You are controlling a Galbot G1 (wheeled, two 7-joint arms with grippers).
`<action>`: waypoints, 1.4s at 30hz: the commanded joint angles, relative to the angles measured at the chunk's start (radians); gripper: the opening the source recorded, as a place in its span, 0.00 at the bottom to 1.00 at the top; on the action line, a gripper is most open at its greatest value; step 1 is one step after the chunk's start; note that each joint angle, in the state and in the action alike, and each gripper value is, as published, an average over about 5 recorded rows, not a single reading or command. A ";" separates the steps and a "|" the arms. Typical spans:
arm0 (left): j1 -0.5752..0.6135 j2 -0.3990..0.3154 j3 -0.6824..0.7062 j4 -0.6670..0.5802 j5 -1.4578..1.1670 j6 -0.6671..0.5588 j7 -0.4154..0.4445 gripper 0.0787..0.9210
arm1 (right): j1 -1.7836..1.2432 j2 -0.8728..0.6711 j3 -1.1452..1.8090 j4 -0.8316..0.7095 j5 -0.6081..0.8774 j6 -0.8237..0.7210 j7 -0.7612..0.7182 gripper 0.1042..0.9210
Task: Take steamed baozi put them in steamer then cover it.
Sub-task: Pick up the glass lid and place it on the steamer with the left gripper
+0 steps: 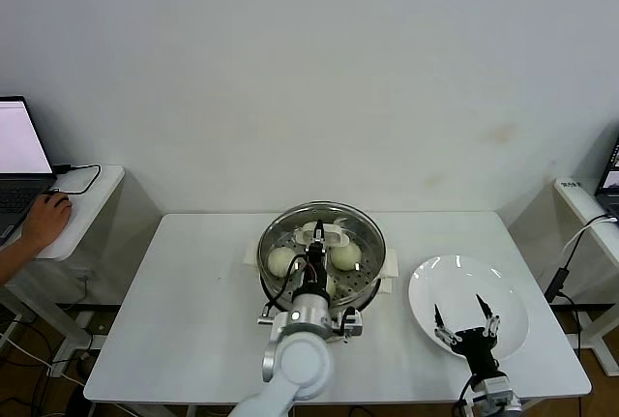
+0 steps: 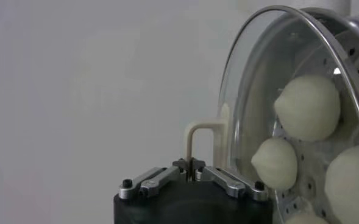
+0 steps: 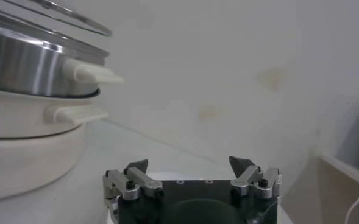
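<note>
No brand, label or writing can be read on any of the things.

The white bench point(image 1: 193, 291) carries everything, and the steamer point(image 1: 321, 254) stands near its middle; places below are given from that pot. Its shiny steel wall sits on a white base, seen from the side in the right wrist view point(image 3: 27, 91).

The cover point(image 1: 322, 240), clear glass with a metal rim, lies over the steamer's mouth; in the left wrist view point(image 2: 289, 97) its rim arcs across the pot. Whether it rests fully seated cannot be told.

To the right of the steamer, well apart, lies a white plate point(image 1: 508, 296).

Inside the steamer, under the glass, lie the steamed baozi point(image 1: 281, 260); the head view shows two clearly point(image 1: 345, 255) and a third half hidden behind the arm, while the left wrist view shows three point(image 2: 307, 108) and the edge of a fourth, cut off by the frame.

The left end effector point(image 1: 319, 236) is above the steamer's centre, its fingers closed together on the cover's white bar handle point(image 2: 199, 141).

The right end effector point(image 1: 466, 324) hovers over the plate, right of the steamer, fingers spread wide and holding nothing point(image 3: 190, 170).

At the far left, away from the steamer, a person's hand point(image 1: 44, 221) rests by a laptop point(image 1: 19, 161).
</note>
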 commanded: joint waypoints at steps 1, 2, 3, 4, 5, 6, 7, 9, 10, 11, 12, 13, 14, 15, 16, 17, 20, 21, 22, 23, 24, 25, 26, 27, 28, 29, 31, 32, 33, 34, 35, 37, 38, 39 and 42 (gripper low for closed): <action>0.001 -0.016 -0.001 0.020 0.032 -0.005 0.001 0.05 | 0.001 -0.002 -0.001 -0.001 -0.001 0.002 -0.002 0.88; 0.001 -0.016 -0.002 0.021 0.033 -0.006 0.000 0.05 | 0.001 -0.002 -0.001 -0.001 -0.001 0.002 -0.002 0.88; 0.002 -0.017 -0.003 0.024 0.034 -0.007 -0.001 0.05 | 0.001 -0.003 -0.001 -0.001 -0.002 0.003 -0.003 0.88; 0.002 -0.018 -0.004 0.027 0.035 -0.008 -0.003 0.05 | 0.001 -0.003 -0.002 -0.002 -0.002 0.003 -0.003 0.88; 0.002 -0.019 -0.005 0.029 0.037 -0.010 -0.005 0.05 | 0.001 -0.003 -0.002 -0.002 -0.002 0.003 -0.003 0.88; 0.002 -0.019 -0.007 0.031 0.039 -0.011 -0.006 0.05 | 0.001 -0.003 -0.002 -0.002 -0.002 0.004 -0.003 0.88; 0.002 -0.020 -0.008 0.034 0.041 -0.013 -0.007 0.05 | 0.001 -0.004 -0.002 -0.003 -0.002 0.004 -0.004 0.88; 0.001 -0.020 -0.010 0.041 0.043 -0.016 -0.008 0.05 | 0.001 -0.004 -0.002 -0.004 -0.002 0.005 -0.004 0.88; 0.000 -0.020 -0.011 0.044 0.044 -0.017 -0.009 0.05 | 0.001 -0.004 -0.002 -0.005 -0.002 0.005 -0.004 0.88; -0.001 -0.020 -0.012 0.048 0.043 -0.018 -0.010 0.05 | 0.001 -0.005 -0.002 -0.005 -0.002 0.006 -0.004 0.88; -0.001 -0.021 -0.013 0.051 0.043 -0.019 -0.011 0.05 | 0.000 -0.005 -0.002 -0.006 -0.002 0.006 -0.004 0.88; -0.001 -0.022 -0.013 0.054 0.043 -0.020 -0.012 0.05 | 0.000 -0.006 -0.002 -0.006 -0.002 0.006 -0.004 0.88; 0.000 -0.023 -0.013 0.056 0.043 -0.020 -0.014 0.05 | 0.000 -0.006 -0.002 -0.007 -0.002 0.007 -0.005 0.88; 0.000 -0.025 -0.012 0.058 0.043 -0.021 -0.014 0.05 | 0.000 -0.007 -0.002 -0.008 -0.002 0.007 -0.005 0.88; 0.001 -0.026 -0.011 0.059 0.043 -0.021 -0.015 0.05 | 0.000 -0.007 -0.002 -0.008 -0.002 0.007 -0.005 0.88; 0.002 -0.027 -0.010 0.059 0.043 -0.021 -0.015 0.05 | 0.000 -0.007 -0.002 -0.009 -0.001 0.007 -0.005 0.88; 0.004 -0.031 -0.007 0.056 0.041 -0.021 -0.016 0.05 | 0.000 -0.009 -0.002 -0.009 -0.001 0.007 -0.005 0.88; 0.005 -0.032 -0.005 0.055 0.041 -0.021 -0.016 0.05 | 0.001 -0.010 -0.002 -0.010 -0.001 0.007 -0.006 0.88; 0.007 -0.033 -0.005 0.055 0.040 -0.021 -0.016 0.05 | 0.001 -0.010 -0.003 -0.011 -0.001 0.008 -0.006 0.88; 0.008 -0.034 -0.004 0.056 0.037 -0.021 -0.017 0.05 | 0.001 -0.010 -0.003 -0.011 -0.001 0.008 -0.006 0.88; 0.009 -0.036 -0.004 0.057 0.033 -0.021 -0.017 0.05 | 0.002 -0.010 -0.003 -0.012 -0.001 0.008 -0.007 0.88; 0.011 -0.037 -0.004 0.057 0.028 -0.021 -0.018 0.05 | 0.002 -0.011 -0.003 -0.013 -0.001 0.008 -0.007 0.88; 0.013 -0.039 -0.005 0.057 0.022 -0.022 -0.020 0.05 | 0.002 -0.011 -0.004 -0.013 -0.002 0.008 -0.007 0.88; 0.015 -0.040 -0.005 0.056 0.018 -0.022 -0.021 0.05 | 0.002 -0.011 -0.005 -0.014 -0.002 0.008 -0.008 0.88; 0.017 -0.041 -0.006 0.054 0.014 -0.021 -0.023 0.05 | 0.003 -0.012 -0.005 -0.014 -0.002 0.009 -0.008 0.88; 0.018 -0.041 -0.007 0.051 0.012 -0.021 -0.025 0.05 | 0.003 -0.012 -0.005 -0.015 -0.002 0.009 -0.008 0.88; 0.021 -0.040 -0.009 0.040 0.009 -0.020 -0.026 0.06 | 0.003 -0.012 -0.006 -0.015 -0.003 0.009 -0.008 0.88; 0.023 -0.038 -0.010 0.033 0.008 -0.020 -0.026 0.07 | 0.003 -0.012 -0.006 -0.015 -0.003 0.009 -0.009 0.88; 0.025 -0.035 -0.011 0.024 0.007 -0.020 -0.027 0.10 | 0.003 -0.012 -0.006 -0.015 -0.004 0.009 -0.009 0.88; 0.028 -0.032 -0.012 0.014 0.005 -0.020 -0.027 0.12 | 0.003 -0.012 -0.007 -0.015 -0.004 0.009 -0.009 0.88; 0.033 -0.028 -0.013 0.004 0.003 -0.020 -0.028 0.15 | 0.002 -0.012 -0.007 -0.015 -0.005 0.009 -0.010 0.88; 0.047 -0.018 -0.015 -0.024 -0.003 -0.020 -0.031 0.23 | 0.002 -0.011 -0.007 -0.016 -0.006 0.009 -0.010 0.88; 0.057 -0.011 -0.016 -0.041 -0.008 -0.020 -0.032 0.26 | 0.001 -0.012 -0.008 -0.016 -0.006 0.009 -0.010 0.88; 0.070 -0.001 -0.018 -0.060 -0.014 -0.020 -0.034 0.30 | 0.001 -0.012 -0.008 -0.015 -0.006 0.009 -0.011 0.88; 0.112 0.041 -0.025 -0.125 -0.049 -0.022 -0.047 0.40 | -0.001 -0.014 -0.007 -0.015 -0.006 0.009 -0.012 0.88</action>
